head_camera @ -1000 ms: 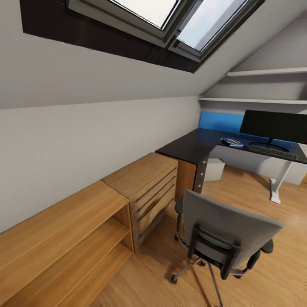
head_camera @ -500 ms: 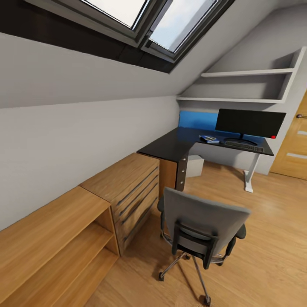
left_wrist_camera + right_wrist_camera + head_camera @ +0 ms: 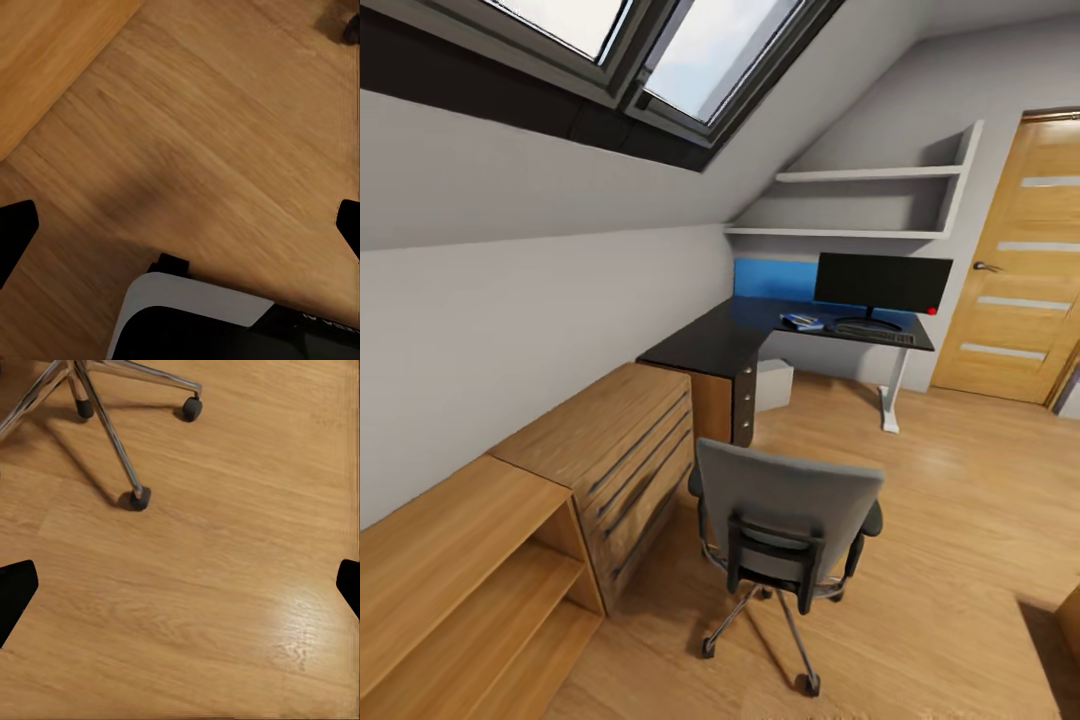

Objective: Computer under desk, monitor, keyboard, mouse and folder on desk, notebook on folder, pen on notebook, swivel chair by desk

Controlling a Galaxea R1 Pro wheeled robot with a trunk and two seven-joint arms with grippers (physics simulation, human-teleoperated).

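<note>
In the head view the grey swivel chair (image 3: 785,500) stands on the floor with its back to me, apart from the black desk (image 3: 705,345). At the desk's far end stands the monitor (image 3: 882,283), with the keyboard (image 3: 875,333) in front of it. Left of the keyboard lies the blue folder (image 3: 800,321) with something dark on top; notebook, pen and mouse are too small to tell apart. The pale computer (image 3: 772,385) sits under the desk. My left gripper (image 3: 180,229) and right gripper (image 3: 180,585) both hang open over bare floor. The chair's chrome base (image 3: 105,405) is near the right one.
A wooden drawer unit (image 3: 615,440) and a low open shelf (image 3: 450,580) line the sloped wall on the left. A wooden door (image 3: 1025,260) stands at the right, wall shelves (image 3: 860,205) above the desk. Open floor (image 3: 960,520) lies right of the chair.
The whole head view has swung right and pulled back, bringing the door into sight and making the desk look smaller. The chair and desk items have not moved.
</note>
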